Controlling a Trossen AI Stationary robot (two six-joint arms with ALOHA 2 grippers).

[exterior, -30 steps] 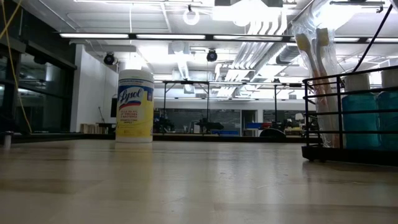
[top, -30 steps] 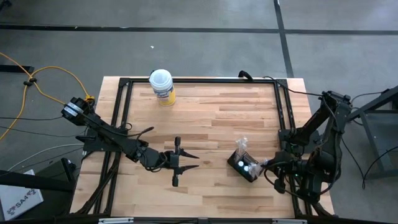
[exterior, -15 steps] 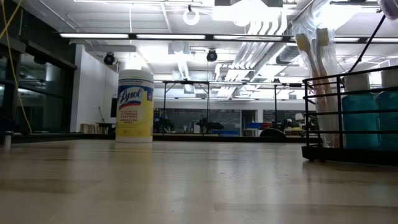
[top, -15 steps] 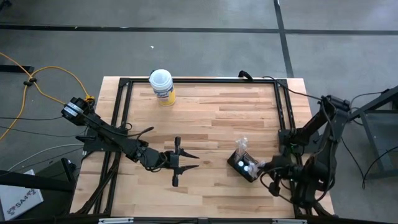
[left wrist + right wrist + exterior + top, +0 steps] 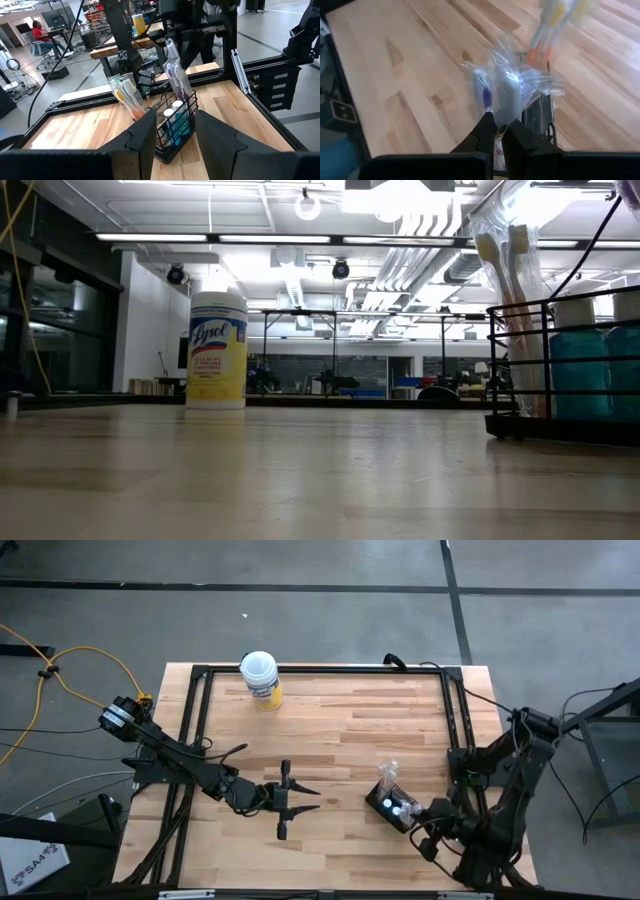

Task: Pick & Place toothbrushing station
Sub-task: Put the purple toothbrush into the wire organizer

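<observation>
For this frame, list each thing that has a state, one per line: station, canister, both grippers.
Station: upright on the table, wrapped toothbrushes sticking up from it.
Canister: upright near the table's far edge, white lid on.
Left gripper: open, empty, pointed at the station but apart from it.
Right gripper: shut, right by the station's wrapped toothbrushes; whether it grips anything cannot be told.
</observation>
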